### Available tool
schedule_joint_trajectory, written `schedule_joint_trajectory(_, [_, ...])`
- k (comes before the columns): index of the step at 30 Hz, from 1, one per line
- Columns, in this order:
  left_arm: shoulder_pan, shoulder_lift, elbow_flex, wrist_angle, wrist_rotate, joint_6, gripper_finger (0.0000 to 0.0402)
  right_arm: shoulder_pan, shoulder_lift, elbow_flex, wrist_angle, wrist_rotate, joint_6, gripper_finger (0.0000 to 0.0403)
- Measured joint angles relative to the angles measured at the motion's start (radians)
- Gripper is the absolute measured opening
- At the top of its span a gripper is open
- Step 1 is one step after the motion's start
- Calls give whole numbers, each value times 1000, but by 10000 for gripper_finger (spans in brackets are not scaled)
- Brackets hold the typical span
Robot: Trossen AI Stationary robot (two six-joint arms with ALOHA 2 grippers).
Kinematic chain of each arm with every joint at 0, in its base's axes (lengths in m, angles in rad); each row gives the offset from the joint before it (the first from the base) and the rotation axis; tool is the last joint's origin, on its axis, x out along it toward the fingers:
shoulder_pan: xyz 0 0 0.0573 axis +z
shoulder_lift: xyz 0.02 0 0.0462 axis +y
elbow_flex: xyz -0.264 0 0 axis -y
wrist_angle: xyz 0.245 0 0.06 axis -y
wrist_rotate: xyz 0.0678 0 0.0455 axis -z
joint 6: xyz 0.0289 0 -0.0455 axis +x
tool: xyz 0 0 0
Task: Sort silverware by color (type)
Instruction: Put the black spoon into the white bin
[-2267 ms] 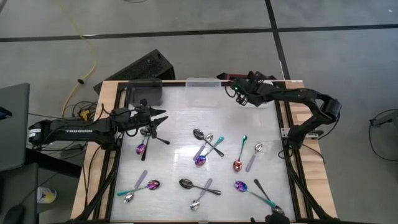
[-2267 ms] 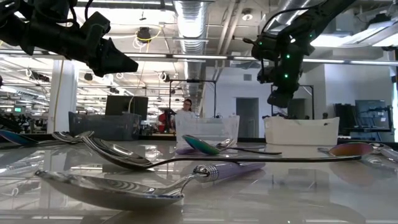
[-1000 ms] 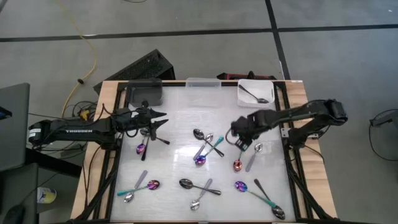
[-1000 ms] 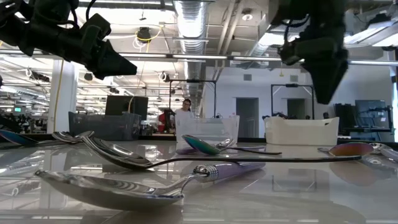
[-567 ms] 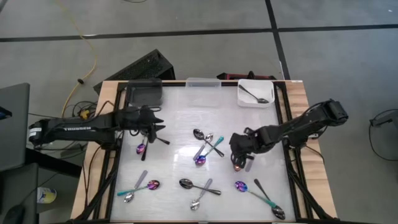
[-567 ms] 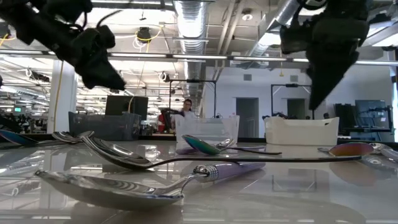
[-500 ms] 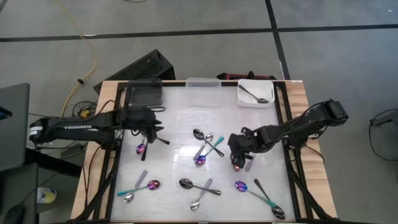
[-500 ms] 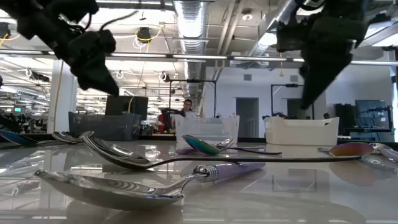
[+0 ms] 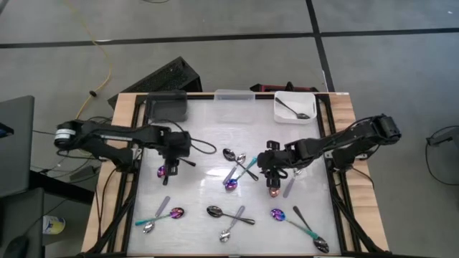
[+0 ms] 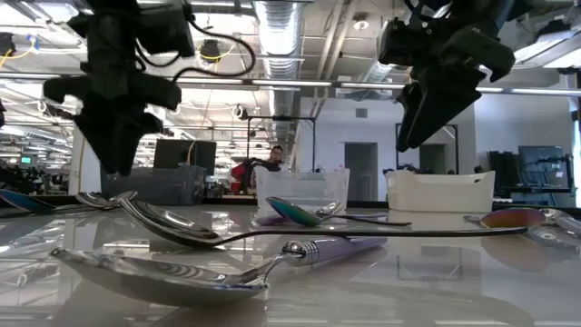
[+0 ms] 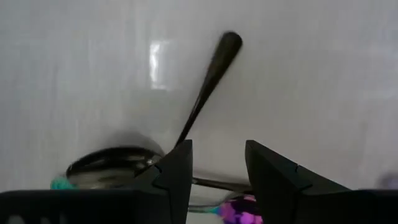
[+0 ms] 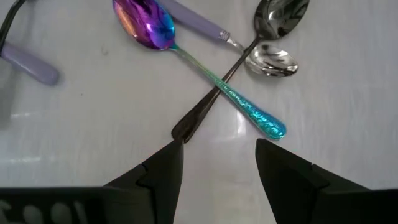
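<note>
Spoons lie scattered flat on the white table top. My left gripper [image 9: 172, 155] points down, open, above a black spoon [image 11: 205, 93], its fingers standing over the neck near the bowl [image 11: 115, 165] without touching. My right gripper [image 9: 269, 163] is open and hovers beside a crossed cluster: an iridescent purple spoon with a teal handle [image 12: 205, 74], a black spoon [image 12: 249, 50] and a silver spoon with a lilac handle [image 12: 270, 61]. One black spoon [image 9: 294, 109] lies in the white bin. In the low view both grippers, left [image 10: 118, 163] and right [image 10: 410, 136], hang clear of the table.
Three bins stand along the far edge: dark grey [image 9: 166, 107], clear [image 9: 234, 95], white [image 9: 310, 100]. More spoons lie toward the near edge [image 9: 214, 211] [image 9: 277, 213] [image 9: 172, 213]. A copper-red spoon [image 9: 274, 190] lies just near of the right gripper. A person shows far off in the room [image 10: 275, 156].
My left gripper has tipped from lying level to pointing straight down, coming a little toward the near edge over the black spoon. My right gripper has moved toward the near edge, from by the white bin toward the crossed cluster. No spoon has moved.
</note>
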Motion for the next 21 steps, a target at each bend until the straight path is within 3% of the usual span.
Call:
schedule_joint_trajectory(9, [-1, 142, -1, 5, -28, 110, 132, -41, 0, 0, 0, -22, -20, 223])
schedule_joint_trajectory(14, [-1, 157, -1, 46, -102, 158, 132, -49, 0, 0, 14, -22, -37, 223])
schedule_joint_trajectory(21, [24, 157, -12, 68, -107, 191, 132, -48, 0, 0, 20, -23, -36, 223])
